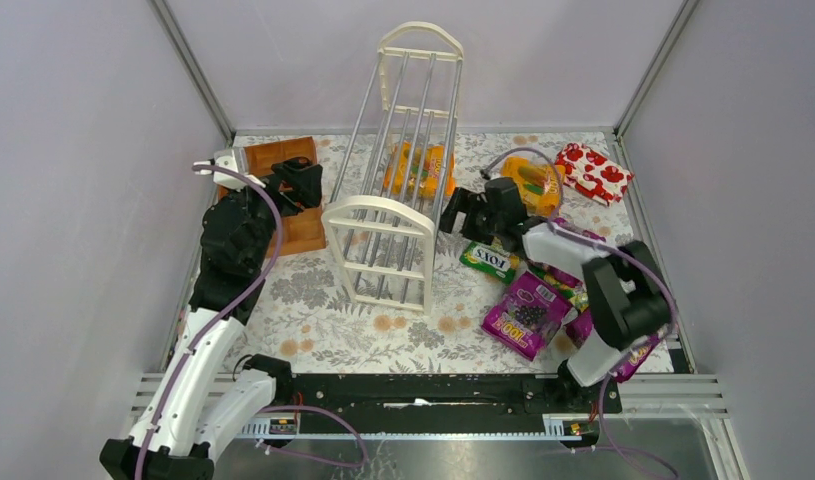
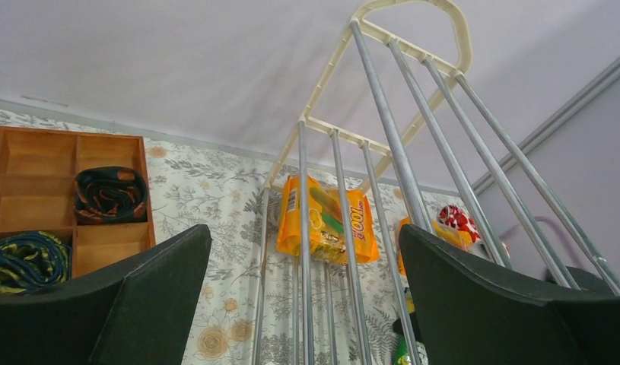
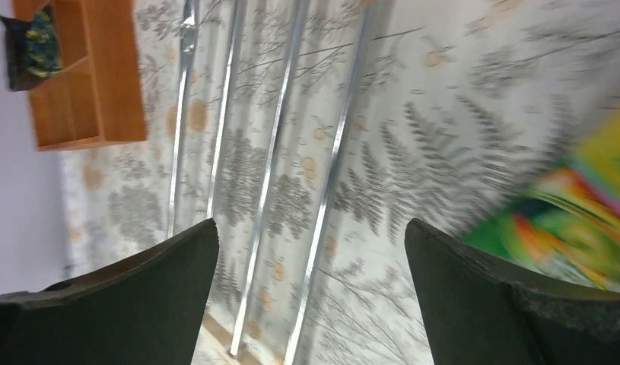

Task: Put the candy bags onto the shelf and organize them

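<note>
The cream-white shelf (image 1: 393,215) with silver rods stands mid-table. One orange candy bag (image 1: 420,170) sits inside it behind the rods, and also shows in the left wrist view (image 2: 325,220). Another orange-yellow bag (image 1: 531,185) lies right of the shelf. A green FOX'S bag (image 1: 488,262) and purple grape bags (image 1: 528,312) lie at the right front. My left gripper (image 1: 308,183) is open and empty, left of the shelf, facing its rods (image 2: 304,230). My right gripper (image 1: 461,215) is open and empty beside the shelf's right side (image 3: 312,224), just above the green bag (image 3: 580,220).
A brown wooden compartment tray (image 1: 283,200) with rolled cloths stands behind my left gripper. A red packet with white shapes (image 1: 593,172) lies at the back right. Walls close the table on three sides.
</note>
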Controlling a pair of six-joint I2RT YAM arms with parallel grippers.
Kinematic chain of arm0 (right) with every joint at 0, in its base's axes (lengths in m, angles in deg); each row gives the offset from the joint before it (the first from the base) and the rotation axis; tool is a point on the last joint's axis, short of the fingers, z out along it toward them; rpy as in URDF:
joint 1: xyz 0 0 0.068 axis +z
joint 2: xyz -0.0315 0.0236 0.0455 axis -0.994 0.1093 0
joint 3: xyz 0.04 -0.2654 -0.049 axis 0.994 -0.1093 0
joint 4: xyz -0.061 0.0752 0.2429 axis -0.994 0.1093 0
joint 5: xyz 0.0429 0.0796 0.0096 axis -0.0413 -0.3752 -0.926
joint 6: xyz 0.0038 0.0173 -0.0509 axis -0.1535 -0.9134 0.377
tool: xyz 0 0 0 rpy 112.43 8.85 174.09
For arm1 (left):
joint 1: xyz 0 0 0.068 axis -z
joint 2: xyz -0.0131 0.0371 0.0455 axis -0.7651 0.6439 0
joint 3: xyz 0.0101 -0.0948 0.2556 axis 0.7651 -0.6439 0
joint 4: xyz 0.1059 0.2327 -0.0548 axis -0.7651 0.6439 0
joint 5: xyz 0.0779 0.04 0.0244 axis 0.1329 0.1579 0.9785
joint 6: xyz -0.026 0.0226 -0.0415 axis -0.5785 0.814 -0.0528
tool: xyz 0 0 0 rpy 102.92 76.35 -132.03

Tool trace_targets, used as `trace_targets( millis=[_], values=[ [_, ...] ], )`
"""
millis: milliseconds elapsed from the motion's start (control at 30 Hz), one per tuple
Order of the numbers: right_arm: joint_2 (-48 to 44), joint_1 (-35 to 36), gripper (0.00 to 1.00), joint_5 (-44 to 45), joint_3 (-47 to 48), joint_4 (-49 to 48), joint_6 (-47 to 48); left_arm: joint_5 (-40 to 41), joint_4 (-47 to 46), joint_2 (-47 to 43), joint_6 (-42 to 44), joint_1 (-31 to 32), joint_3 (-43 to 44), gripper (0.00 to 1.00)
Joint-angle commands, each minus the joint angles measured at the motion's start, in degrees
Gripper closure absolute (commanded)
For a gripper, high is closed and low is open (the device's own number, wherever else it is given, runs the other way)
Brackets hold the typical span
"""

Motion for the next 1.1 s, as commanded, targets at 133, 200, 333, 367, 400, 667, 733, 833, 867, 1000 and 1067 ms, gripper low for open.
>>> trace_targets(
  millis=[133, 200, 333, 367, 400, 667, 733, 833, 867, 1000, 1067],
  values=[
    [-17.01, -5.54, 0.0, 28.56, -0.34, 22.31, 20.32, 3.89, 0.53, -1.73, 0.65, 1.12, 3.15, 0.01],
    [-16.55, -9.61, 0.0, 29.34, 1.46, 21.88, 20.4, 4.32, 0.62, -1.72, 0.72, 1.5, 3.2, 0.01],
    [-12.96, -16.45, 0.0, 28.07, 6.65, 17.99, 15.98, 5.93, 1.13, -1.5, 1.08, 2.65, 3.2, 0.01],
    [-11.79, -17.67, 0.0, 27.91, 7.99, 17.18, 14.04, 5.99, 1.15, -1.39, 1.08, 2.79, 3.27, 0.01],
    [-10.63, -18.77, 0.0, 27.6, 9.27, 16.47, 12.18, 5.91, 1.15, -1.32, 1.09, 2.92, 3.32, 0.01],
    [-0.83, -28.82, 0.0, 18.96, 16.69, 11.0, 7.95, 7.71, 1.15, 0.78, 1.19, 3.16, 3.04, 0.01],
    [2.07, -30.63, 0.0, 17.29, 18.82, 12.42, 9.11, 8.06, 1.15, 1.07, 0.82, 2.84, 2.8, 0.01],
    [5.8, -33.1, 0.0, 12.58, 19.6, 11.09, 9.77, 8.38, 1.06, 1.49, -0.46, 1.36, 2.34, 0.01],
    [7.0, -33.61, 0.0, 11.19, 19.59, 10.42, 10.03, 8.5, 1.1, 1.82, -0.8, 0.91, 2.25, 0.01],
    [13.27, -35.68, 0.0, 1.25, 21.98, 8.3, 10.94, 7.37, 1.15, 4.03, -2.11, -1.18, 2.37, 0.01],
    [16.94, -36.28, 0.0, -3.47, 24.53, 8.72, 11.2, 5.39, 1.15, 5.09, -2.78, -2.12, 2.64, 0.01]
  ],
)
